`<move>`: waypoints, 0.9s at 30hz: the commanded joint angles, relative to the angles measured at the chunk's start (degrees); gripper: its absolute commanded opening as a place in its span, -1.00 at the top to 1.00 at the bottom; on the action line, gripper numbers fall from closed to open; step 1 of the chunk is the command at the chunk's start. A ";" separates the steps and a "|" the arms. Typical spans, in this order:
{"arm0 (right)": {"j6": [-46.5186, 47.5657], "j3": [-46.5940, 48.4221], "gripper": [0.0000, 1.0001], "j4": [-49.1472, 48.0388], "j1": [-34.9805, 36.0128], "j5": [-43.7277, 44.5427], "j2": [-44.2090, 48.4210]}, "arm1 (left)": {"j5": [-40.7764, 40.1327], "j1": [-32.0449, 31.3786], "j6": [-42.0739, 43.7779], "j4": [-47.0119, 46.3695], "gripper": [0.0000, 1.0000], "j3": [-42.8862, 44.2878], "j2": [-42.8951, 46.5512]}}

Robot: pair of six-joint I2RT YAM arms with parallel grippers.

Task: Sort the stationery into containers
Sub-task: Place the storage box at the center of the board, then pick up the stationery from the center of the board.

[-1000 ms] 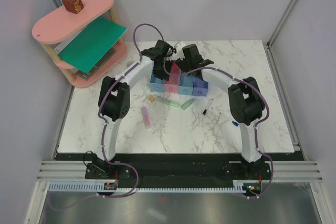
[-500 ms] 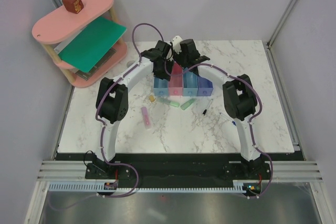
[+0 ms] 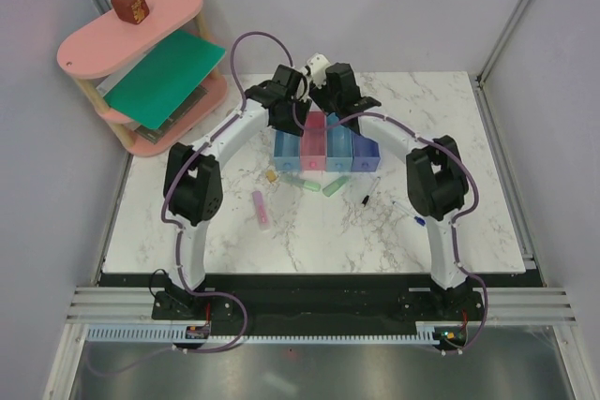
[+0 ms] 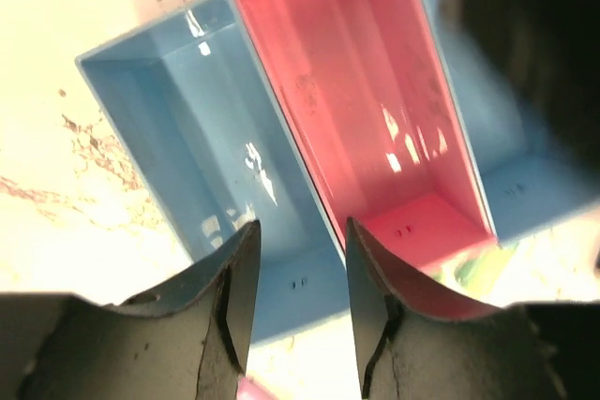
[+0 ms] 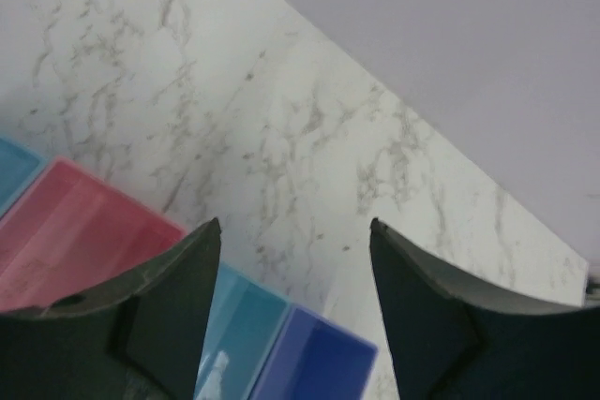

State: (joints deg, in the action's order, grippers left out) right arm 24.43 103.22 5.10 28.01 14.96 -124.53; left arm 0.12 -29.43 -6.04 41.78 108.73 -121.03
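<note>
Four containers stand in a row: light blue (image 3: 285, 152), pink (image 3: 312, 142), blue (image 3: 337, 147) and violet (image 3: 364, 157). My left gripper (image 4: 300, 241) hovers open over the near ends of the light blue bin (image 4: 216, 166) and the pink bin (image 4: 375, 119), with nothing between its fingers. My right gripper (image 5: 295, 231) is open above the back of the row, over the blue bin (image 5: 244, 325) and violet bin (image 5: 314, 362). In front of the bins lie the stationery pieces: a pink stick (image 3: 262, 209), a yellow piece (image 3: 271, 176), a green stick (image 3: 307, 184), a mint stick (image 3: 333, 186), a black pen (image 3: 364, 196) and a blue-tipped pen (image 3: 412, 215).
A pink oval shelf (image 3: 127, 39) stands at the back left, carrying a brown block (image 3: 129, 6) and a green sheet (image 3: 164, 77). Both wrists crowd close together above the bins. Walls close the table's back and sides.
Both wrists have risen, and the right one has shifted toward the back of the bin row. The left jaws have spread a little wider. The loose pieces have not moved.
</note>
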 commanded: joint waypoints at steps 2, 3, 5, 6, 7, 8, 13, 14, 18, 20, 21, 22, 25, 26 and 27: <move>-3.33 -3.20 -0.46 -6.33 -4.72 3.32 4.29 | 10.60 -5.37 12.46 3.67 0.03 -4.21 10.46; -3.42 -3.72 -0.46 -6.33 -4.72 3.06 4.82 | 10.69 -5.37 12.55 3.22 0.03 -4.92 11.25; -3.33 -5.13 -0.47 -6.25 -4.98 1.83 6.40 | 9.20 -5.29 12.81 2.96 0.03 -5.80 11.43; -3.24 -5.57 -0.48 -6.25 -4.98 1.74 6.84 | 8.24 -5.29 13.33 2.78 0.03 -6.07 11.61; -2.98 -6.01 -0.49 -5.99 -4.98 1.13 7.71 | 7.71 -5.29 13.34 2.52 0.03 -6.68 11.78; -2.89 -6.27 -0.50 -5.55 -4.98 0.86 8.07 | 7.44 -5.11 13.43 2.43 0.03 -6.86 11.87; -2.19 -7.15 -0.57 -3.89 -4.98 0.16 10.35 | 6.21 -4.93 13.69 1.99 0.03 -7.39 11.96; -1.93 -7.33 -0.60 -3.44 -5.07 0.16 10.53 | 5.95 -4.85 13.95 1.90 0.03 -7.39 11.96; -1.75 -7.51 -0.65 -2.47 -5.60 -0.02 11.94 | 2.71 -4.41 13.87 1.90 0.03 -7.57 11.79; -1.75 -7.42 -0.67 -1.59 -6.21 0.33 12.38 | 2.17 -3.10 13.34 1.99 0.03 -7.39 11.44; -2.27 -7.33 -0.68 -1.33 -6.56 0.42 12.90 | 2.25 -2.48 12.64 1.99 0.03 -7.13 11.26; -2.45 -7.33 -0.70 -1.06 -7.52 0.33 13.17 | 2.51 -1.78 12.37 1.99 0.03 -6.69 11.17; -3.50 -6.45 -0.75 2.18 -9.89 0.07 14.05 | 4.09 2.69 11.76 2.43 0.03 -5.20 10.73; -3.68 -6.19 -0.76 2.97 -10.51 -0.11 14.31 | 4.45 3.67 11.84 2.52 0.03 -4.76 10.38; -4.12 -5.75 -0.78 3.77 -11.13 -0.54 14.92 | 5.58 4.55 11.76 2.95 0.03 -3.97 10.20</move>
State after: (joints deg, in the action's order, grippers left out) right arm 22.20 95.98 5.41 20.03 15.14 -113.82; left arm 4.67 -29.78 5.61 44.29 101.32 -110.85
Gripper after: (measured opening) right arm 0.874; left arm 0.485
